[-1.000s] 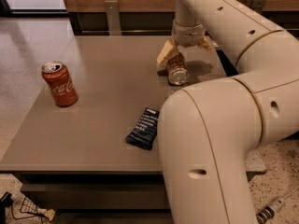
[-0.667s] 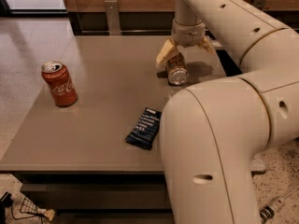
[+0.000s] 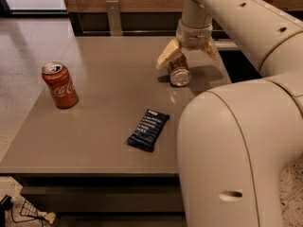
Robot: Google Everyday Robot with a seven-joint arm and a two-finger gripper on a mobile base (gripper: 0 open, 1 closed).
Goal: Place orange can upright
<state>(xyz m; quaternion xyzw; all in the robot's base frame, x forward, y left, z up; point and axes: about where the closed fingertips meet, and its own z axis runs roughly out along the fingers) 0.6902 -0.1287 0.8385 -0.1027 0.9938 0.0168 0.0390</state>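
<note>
Cream robot arm (image 3: 236, 141) filling the right foreground above a grey table (image 3: 104, 103). At the table's far right, gripper (image 3: 188, 59) with jaws spread wide, straddling the tilted orange can (image 3: 179, 71), silver end toward the camera. Upright at left, red Coca-Cola can (image 3: 59, 84); flat mid-table, dark blue snack bar (image 3: 148, 129).

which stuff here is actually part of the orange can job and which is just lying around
Part of the job: orange can, at the far side of the table; hand, right over that can.
Just lying about: red Coca-Cola can, upright at the left; dark blue snack bar, flat near the front edge.
</note>
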